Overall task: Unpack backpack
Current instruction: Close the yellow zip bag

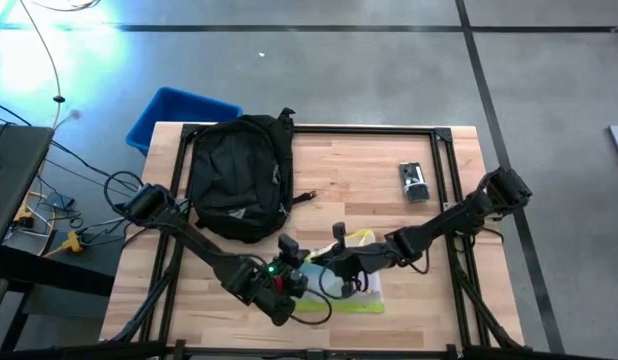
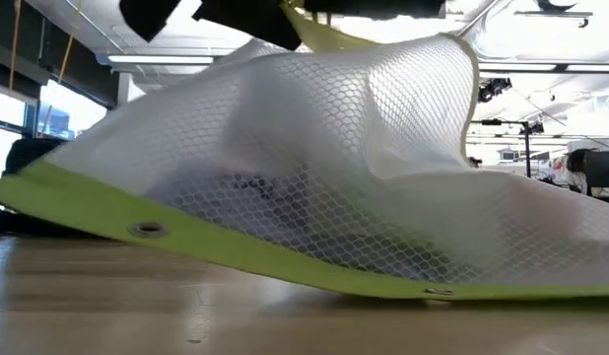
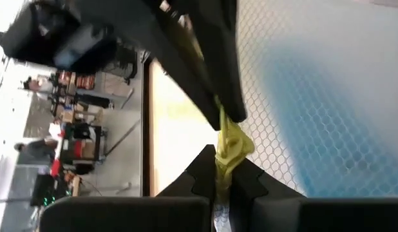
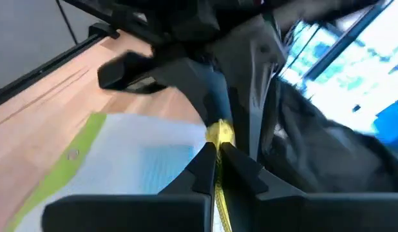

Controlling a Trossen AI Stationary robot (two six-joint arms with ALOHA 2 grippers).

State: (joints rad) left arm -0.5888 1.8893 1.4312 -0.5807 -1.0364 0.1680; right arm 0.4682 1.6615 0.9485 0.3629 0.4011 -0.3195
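The black backpack lies on the table's far left part, untouched. A clear mesh pouch with a yellow-green edge sits near the table's front middle; it fills the low view. My left gripper and my right gripper meet above it, each shut on the pouch's yellow edge. The pouch holds something dark and blurred. My left gripper pinches the pouch's bunched yellow edge between its two fingers. That part of the pouch is lifted; the lower edge rests on the table. My right gripper pinches the same yellow edge between its two fingers, close beside the left gripper's fingers. The mesh hangs slack below, toward the table.
A blue bin stands off the table's far left corner. A small dark-and-silver object lies on the table's far right part. Bare wood shows between the backpack and that object. A black frame rail runs around the tabletop.
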